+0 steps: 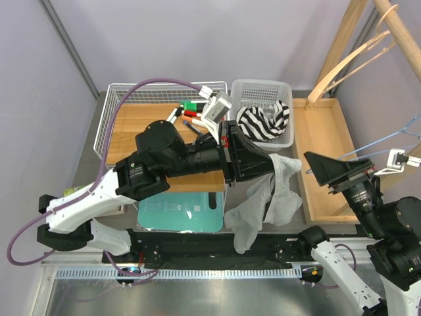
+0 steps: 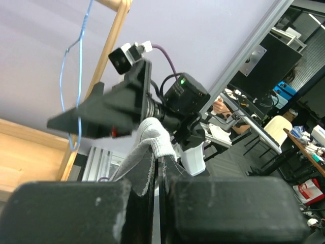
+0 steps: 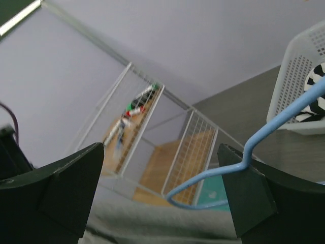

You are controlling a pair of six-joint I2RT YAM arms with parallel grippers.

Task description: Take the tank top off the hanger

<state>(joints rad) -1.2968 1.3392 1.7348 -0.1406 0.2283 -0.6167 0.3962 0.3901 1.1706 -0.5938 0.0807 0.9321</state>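
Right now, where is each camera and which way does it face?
Top external: above and behind, looking down; left arm and right arm show, left gripper shut on the grey fabric tank top.
Left wrist: on the left arm, facing the right gripper past its own fingers.
Right wrist: on the right arm, facing the blue wire hanger between its fingers.
Both wrists share that hanger.

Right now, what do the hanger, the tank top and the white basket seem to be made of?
The hanger looks like thin wire with a glossy light blue coating: it is slender and sharply bent. The tank top seems a soft grey fabric, matte: it hangs in limp folds. The white basket is probably moulded plastic: its walls carry a regular grid of small holes.
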